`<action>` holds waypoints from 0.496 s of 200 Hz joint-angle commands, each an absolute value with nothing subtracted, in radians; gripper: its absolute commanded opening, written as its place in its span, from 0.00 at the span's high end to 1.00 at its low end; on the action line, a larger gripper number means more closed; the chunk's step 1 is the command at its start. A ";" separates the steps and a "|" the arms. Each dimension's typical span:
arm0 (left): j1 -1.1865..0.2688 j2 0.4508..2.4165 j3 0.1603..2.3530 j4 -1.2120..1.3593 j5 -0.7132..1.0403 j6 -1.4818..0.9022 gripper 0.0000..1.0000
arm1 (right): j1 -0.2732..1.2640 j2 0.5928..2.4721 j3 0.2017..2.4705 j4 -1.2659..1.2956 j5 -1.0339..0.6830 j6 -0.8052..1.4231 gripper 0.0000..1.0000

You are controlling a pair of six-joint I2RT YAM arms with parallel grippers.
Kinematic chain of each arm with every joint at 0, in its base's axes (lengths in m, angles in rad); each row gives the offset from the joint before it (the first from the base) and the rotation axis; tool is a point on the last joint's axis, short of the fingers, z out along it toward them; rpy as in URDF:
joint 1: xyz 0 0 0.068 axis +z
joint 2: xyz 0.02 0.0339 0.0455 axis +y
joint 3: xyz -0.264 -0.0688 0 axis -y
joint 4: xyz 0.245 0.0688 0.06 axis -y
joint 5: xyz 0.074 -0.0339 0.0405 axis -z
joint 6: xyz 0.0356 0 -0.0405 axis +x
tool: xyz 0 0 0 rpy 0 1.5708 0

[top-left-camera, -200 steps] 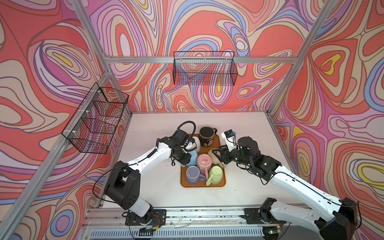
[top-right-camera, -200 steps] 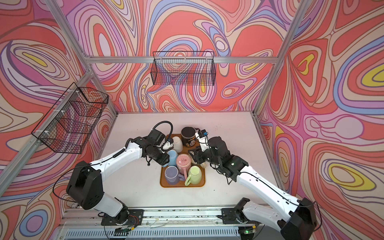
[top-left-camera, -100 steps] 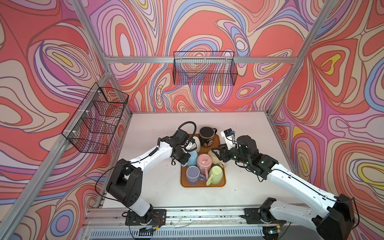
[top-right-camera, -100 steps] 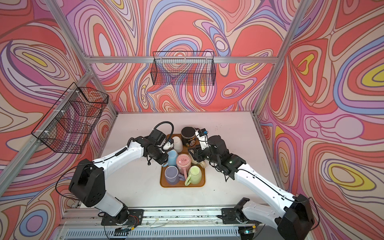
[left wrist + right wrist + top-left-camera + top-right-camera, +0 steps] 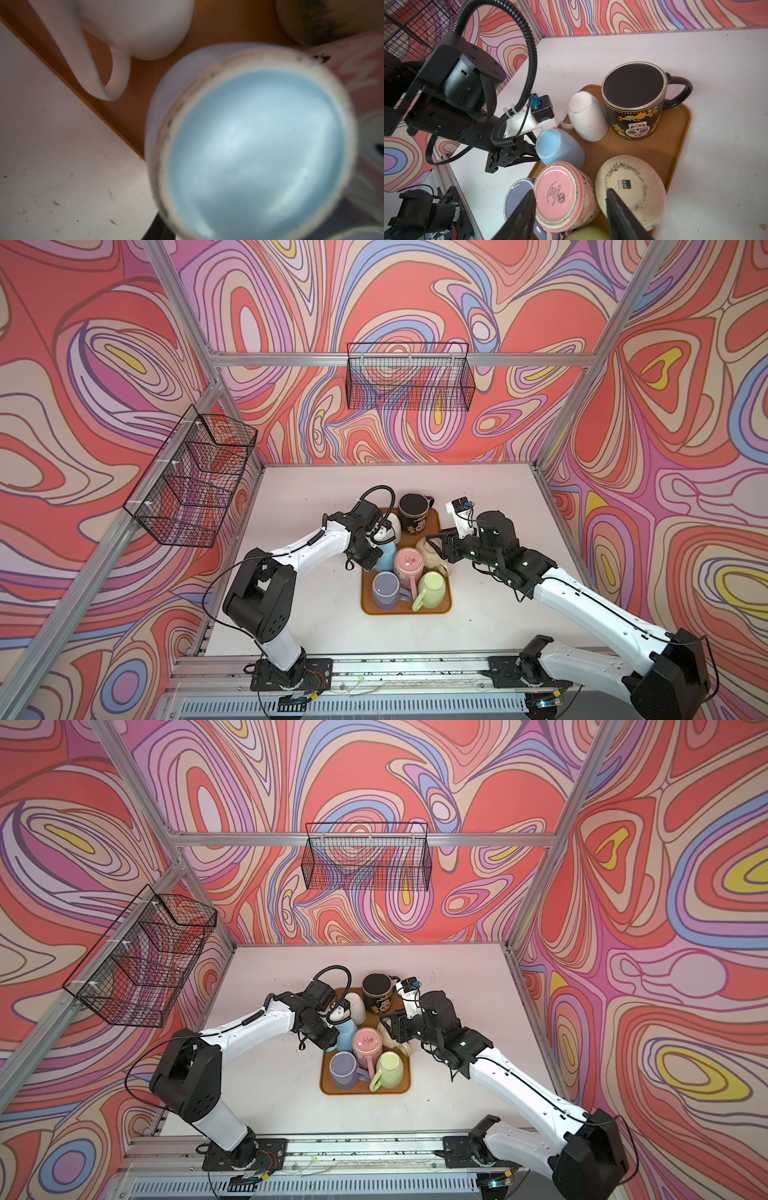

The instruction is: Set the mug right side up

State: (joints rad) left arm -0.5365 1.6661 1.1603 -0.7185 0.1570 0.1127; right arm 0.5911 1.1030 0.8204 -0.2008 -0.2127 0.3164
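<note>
- We see a brown tray on a white surface. It is crowded with seven mugs, all mouth-down as far as we can tell.
- The blue mug, which we take to be the one to turn, sits right at the tips of the left jaws. Its pale base is tipped toward them.
- The left jaws press in at the blue mug's near side. Their tips are hidden against it, so we cannot tell whether they are clamped on it or only beside it.
- The right jaws stand apart and hold nothing. They hover well above the pink mug and the cream mug.
- Just past the left jaws, the white mug flanks the blue mug on one side and the pink mug on the other. Both are very close to it.
- Risk, in our judgement: the blue mug's wall is round and glazed, so a shallow pinch near its edge could slip. The mug could then drop onto the tray mid-turn.
- Risk: there is little room to swing the mug over. It could knock the white or pink mug, or shove the black mug beyond them.
- Risk: the right jaws hang close by, so a wide turn could bring the two arms together.
</note>
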 commanded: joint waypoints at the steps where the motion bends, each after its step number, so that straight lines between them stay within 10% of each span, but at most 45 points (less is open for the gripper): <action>1: -0.534 1.674 1.185 -0.732 0.165 0.125 0.75 | 0.583 1.113 0.808 -0.181 -0.224 0.323 0.44; 99: -0.535 1.601 1.132 -0.682 0.159 0.080 0.91 | 0.578 1.119 0.808 -0.183 -0.235 0.327 0.44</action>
State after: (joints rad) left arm -0.5365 1.6524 1.1477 -0.7055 0.1596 0.0937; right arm 0.5816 1.1110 0.8188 -0.1936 -0.2272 0.3241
